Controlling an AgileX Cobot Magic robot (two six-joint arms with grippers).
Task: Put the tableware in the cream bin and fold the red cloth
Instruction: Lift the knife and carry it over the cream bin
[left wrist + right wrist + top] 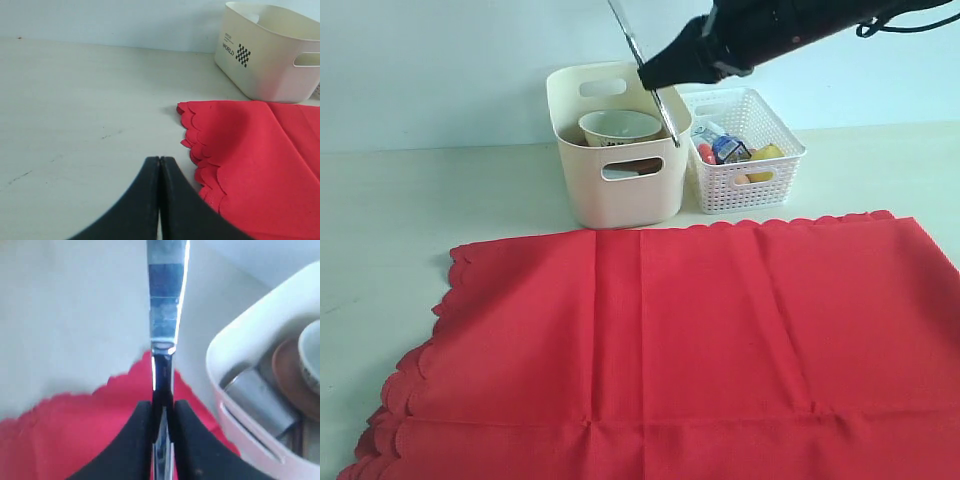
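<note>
Left end effector (159, 197): jaws pressed together, nothing in them, well above bare tabletop (75, 100), just beside the cloth's scalloped corner. Cloth (680, 340) is spread flat across the front, creased, scallops stacked in layers at that corner. Bin (620, 195) stands behind the cloth, near its back edge; bowl (620, 125), cup (260, 400) and plate (287, 372) sit inside. Right end effector (650, 75) hangs above the bin, narrow, clamped on the knife (666, 117). Knife is tilted, lower tip at the bin's right rim, beside the bowl; can't tell if it's inside. Basket (750, 185) holding toy foods stands just right of the bin.
</note>
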